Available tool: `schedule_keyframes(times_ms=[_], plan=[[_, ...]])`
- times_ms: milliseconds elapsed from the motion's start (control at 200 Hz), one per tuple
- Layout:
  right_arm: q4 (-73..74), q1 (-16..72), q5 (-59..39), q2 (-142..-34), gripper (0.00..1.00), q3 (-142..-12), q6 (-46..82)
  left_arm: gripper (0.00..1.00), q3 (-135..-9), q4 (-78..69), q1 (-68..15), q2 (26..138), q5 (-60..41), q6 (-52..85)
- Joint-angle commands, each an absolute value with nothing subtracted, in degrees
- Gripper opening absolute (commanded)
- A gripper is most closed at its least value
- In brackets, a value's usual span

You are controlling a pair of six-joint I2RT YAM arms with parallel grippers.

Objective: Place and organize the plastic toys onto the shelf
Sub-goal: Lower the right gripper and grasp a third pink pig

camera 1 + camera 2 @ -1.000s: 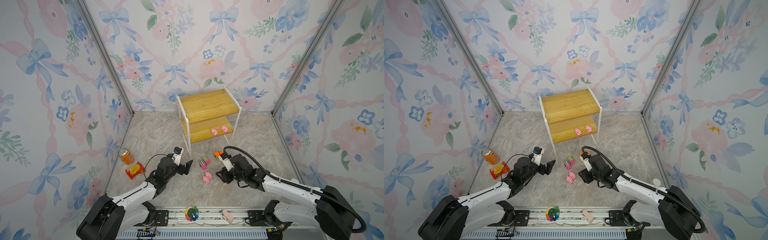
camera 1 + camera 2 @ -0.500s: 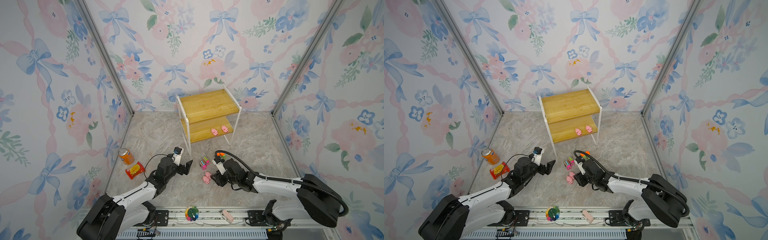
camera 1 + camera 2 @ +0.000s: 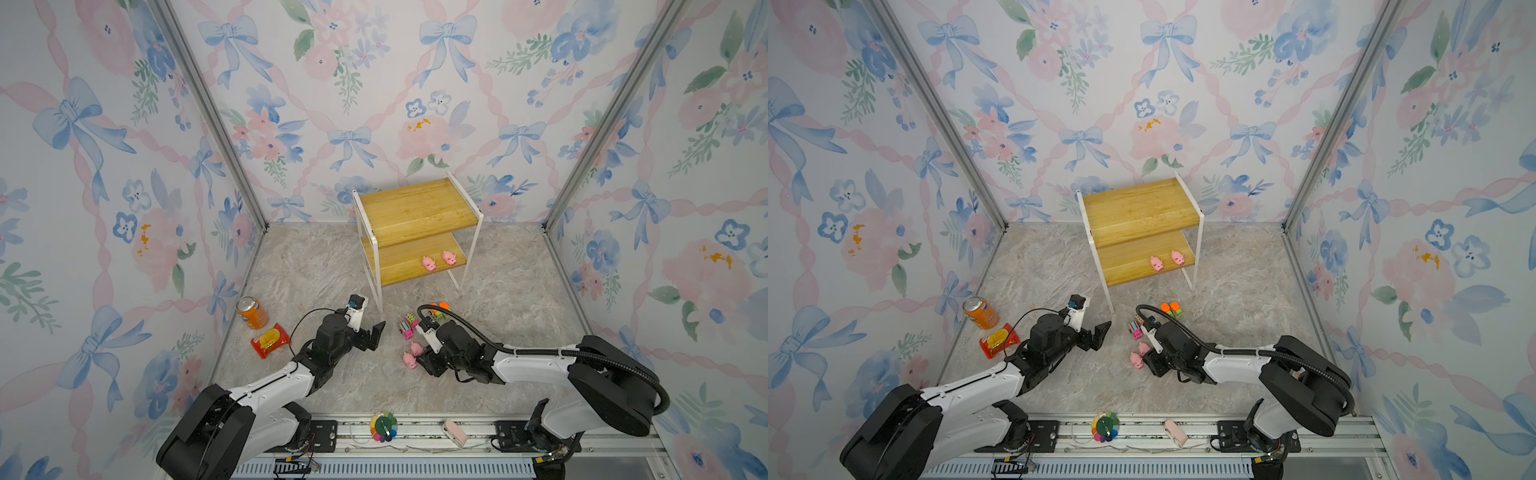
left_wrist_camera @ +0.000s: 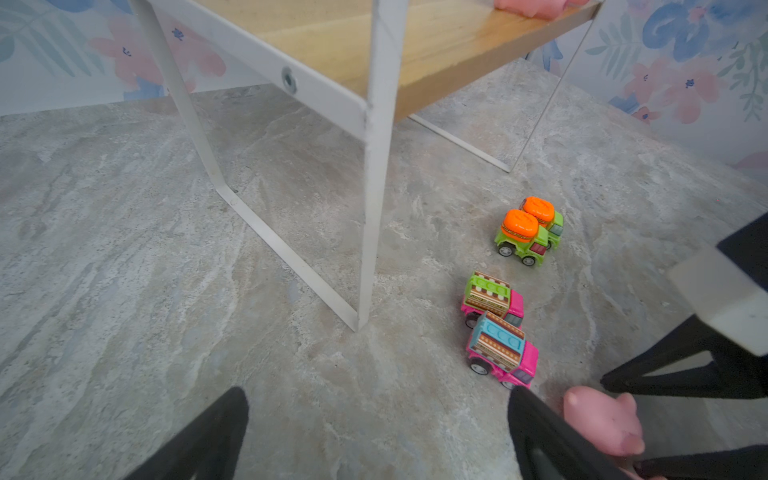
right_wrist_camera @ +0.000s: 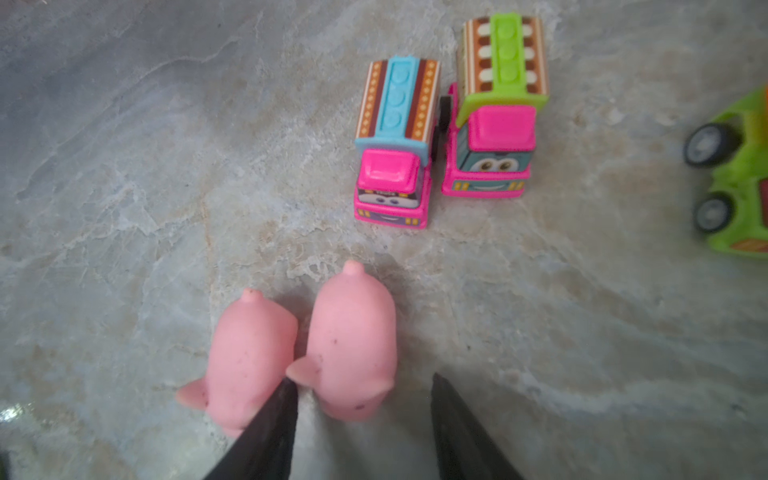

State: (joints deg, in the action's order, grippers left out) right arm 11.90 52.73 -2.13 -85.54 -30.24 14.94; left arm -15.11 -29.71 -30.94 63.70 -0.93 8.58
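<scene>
Shelf [image 3: 417, 206] stands mid-desk [image 3: 316, 270] toward the far edge. A pink pig [image 3: 428, 263] and a second pig [image 3: 449, 257] sit side by side on its lower board, at the end nearer the desk's right edge. The other toys are on the desk in front of the shelf. Two green trucks [image 4: 521, 237] with orange tops touch each other. Two pink trucks [image 5: 395, 141] with striped tops sit side by side, a bit nearer the front edge. Past them lie a loose pig [image 5: 253, 357] and a target pig [image 5: 353, 332], pressed flank to flank. Right claw [image 5: 363, 382] is low over them, jaws spread around the target pig's head end. One finger [image 5: 274, 424] is wedged between the two pigs, the other is clear of it, so no pinch yet. Left claw [image 4: 376, 392] hangs near the shelf's front-left leg, jaws spread wide. Orange soda can [image 3: 251, 311] and red snack packet [image 3: 270, 340] sit by the left edge, well apart from the toys.
</scene>
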Motion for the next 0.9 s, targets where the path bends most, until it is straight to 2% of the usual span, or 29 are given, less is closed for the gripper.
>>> schedule_keyframes(times_ms=[0, 445, 895], plan=[[12.6, 53.5, -1.7, -87.4, 0.54, -32.1, 14.9, 0.98, -15.4, -30.4, -30.6, 64.2, -0.7, 8.3], [13.1, 53.5, -2.3, -90.4, 0.36, -32.5, 16.0, 0.98, -15.3, -30.4, -30.5, 64.4, -0.6, 8.0], [10.5, 53.2, -2.0, -85.9, 0.29, -31.8, 16.2, 0.98, -15.3, -30.4, -30.6, 64.1, -0.4, 8.0]])
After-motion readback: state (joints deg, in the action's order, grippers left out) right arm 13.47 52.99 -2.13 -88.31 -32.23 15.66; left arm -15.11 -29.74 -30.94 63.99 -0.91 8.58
